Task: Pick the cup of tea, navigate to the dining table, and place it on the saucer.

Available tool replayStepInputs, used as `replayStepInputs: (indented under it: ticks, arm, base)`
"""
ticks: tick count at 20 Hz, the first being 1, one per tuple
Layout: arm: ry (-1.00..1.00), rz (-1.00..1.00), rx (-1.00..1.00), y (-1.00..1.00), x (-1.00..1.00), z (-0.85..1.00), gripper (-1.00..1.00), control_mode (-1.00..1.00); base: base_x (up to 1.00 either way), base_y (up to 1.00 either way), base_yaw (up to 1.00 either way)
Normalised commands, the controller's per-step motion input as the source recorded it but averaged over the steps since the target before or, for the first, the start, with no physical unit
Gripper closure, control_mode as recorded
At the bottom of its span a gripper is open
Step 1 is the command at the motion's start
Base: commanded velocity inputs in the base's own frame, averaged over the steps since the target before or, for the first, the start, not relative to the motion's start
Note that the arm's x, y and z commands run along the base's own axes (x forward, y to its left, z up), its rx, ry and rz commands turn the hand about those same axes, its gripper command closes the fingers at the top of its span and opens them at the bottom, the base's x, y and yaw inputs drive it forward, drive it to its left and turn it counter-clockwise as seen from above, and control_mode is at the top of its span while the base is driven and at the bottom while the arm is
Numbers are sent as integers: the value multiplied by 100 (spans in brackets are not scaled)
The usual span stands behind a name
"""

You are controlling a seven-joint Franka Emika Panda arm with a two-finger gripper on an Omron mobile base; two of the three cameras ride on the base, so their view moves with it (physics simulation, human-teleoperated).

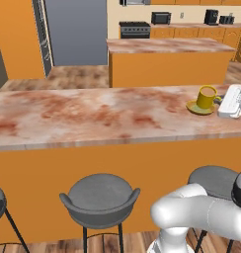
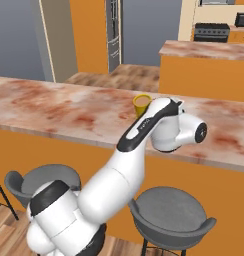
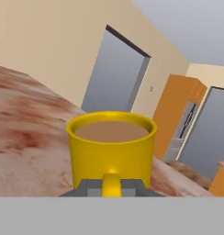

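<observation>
The yellow cup of tea [image 1: 207,97] stands over the yellow saucer [image 1: 197,108] near the right end of the dining table [image 1: 93,113]; I cannot tell whether it rests on the saucer. Light brown tea fills it. My gripper [image 1: 219,101] reaches in from the right and is shut on the cup's handle. In the hand view the cup of tea [image 3: 112,147] is close and upright, with its handle between my gripper's [image 3: 111,186] dark tips. From the right base view the cup of tea [image 2: 141,103] peeks out behind my arm.
A shorter marble-topped orange island [image 1: 167,47] stands behind the table. Grey bar stools [image 1: 100,195] [image 1: 215,179] sit under the table's near edge, right by my arm's base. Stove and microwave line the far wall.
</observation>
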Motion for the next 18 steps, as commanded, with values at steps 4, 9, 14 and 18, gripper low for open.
replayStepInputs:
  ticks: [4, 9, 14, 18]
  arm:
    - [5, -1, -1, -16, 12, 0, 100, -100]
    - [11, -1, 0, 0, 12, -7, 100, -100]
    - [16, 0, 0, 0, 9, -8, 100, -100]
    - [14, 0, 0, 0, 6, -10, 100, -100]
  base:
    - [0, 0, 0]
    - [0, 0, 0]
    - [0, 0, 0]
    - [0, 0, 0]
